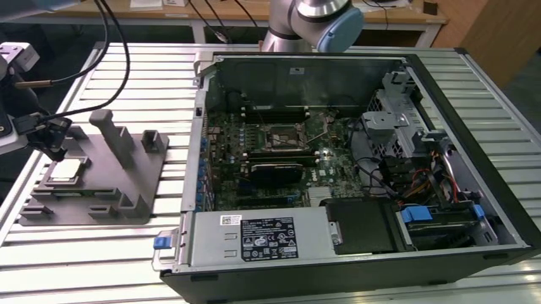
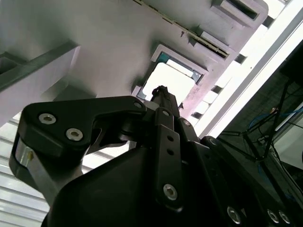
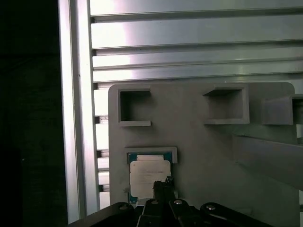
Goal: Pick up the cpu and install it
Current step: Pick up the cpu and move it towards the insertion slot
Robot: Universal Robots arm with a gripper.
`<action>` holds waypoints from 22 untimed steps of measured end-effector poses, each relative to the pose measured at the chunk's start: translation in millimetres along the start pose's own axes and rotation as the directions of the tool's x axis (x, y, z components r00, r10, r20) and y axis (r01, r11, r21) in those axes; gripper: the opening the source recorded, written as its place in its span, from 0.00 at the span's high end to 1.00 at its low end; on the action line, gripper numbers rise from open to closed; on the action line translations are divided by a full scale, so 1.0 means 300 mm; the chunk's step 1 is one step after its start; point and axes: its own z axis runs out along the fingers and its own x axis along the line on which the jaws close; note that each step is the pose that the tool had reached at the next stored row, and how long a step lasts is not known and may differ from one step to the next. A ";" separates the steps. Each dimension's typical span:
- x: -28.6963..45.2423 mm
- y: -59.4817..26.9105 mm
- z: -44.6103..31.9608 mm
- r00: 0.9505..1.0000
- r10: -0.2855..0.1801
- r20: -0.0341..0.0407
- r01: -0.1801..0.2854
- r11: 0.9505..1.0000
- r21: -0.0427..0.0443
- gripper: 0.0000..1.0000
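Claw (image 3: 163,183) of mine hangs over the cpu (image 3: 144,170) in its grey fixture (image 3: 199,146), shut on nothing; an off-centre descent may tilt or scrape the chip.

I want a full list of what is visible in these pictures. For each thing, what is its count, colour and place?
cpu: one, silver top, in a recess of the fixture plate, at the exterior view's left.
fixture plate: one, grey, on the table beside the computer case.
computer case: one, black, open, lying on its side.
motherboard: one, green, inside the case.
power supply: one, silver with a black label, in a near corner of the case.
table: one, silver slats, under everything.
arm: one, grey with a blue cap, behind the case.
hand: one, black, over the cpu; contact cannot be told.
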 end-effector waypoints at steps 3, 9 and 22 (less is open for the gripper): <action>0.005 -0.001 0.009 1.000 0.000 0.000 0.000 1.000 0.000 0.89; 0.008 -0.002 0.026 1.000 0.000 0.000 0.000 1.000 0.001 0.89; 0.023 -0.006 0.062 1.000 0.000 -0.001 0.000 1.000 0.002 0.89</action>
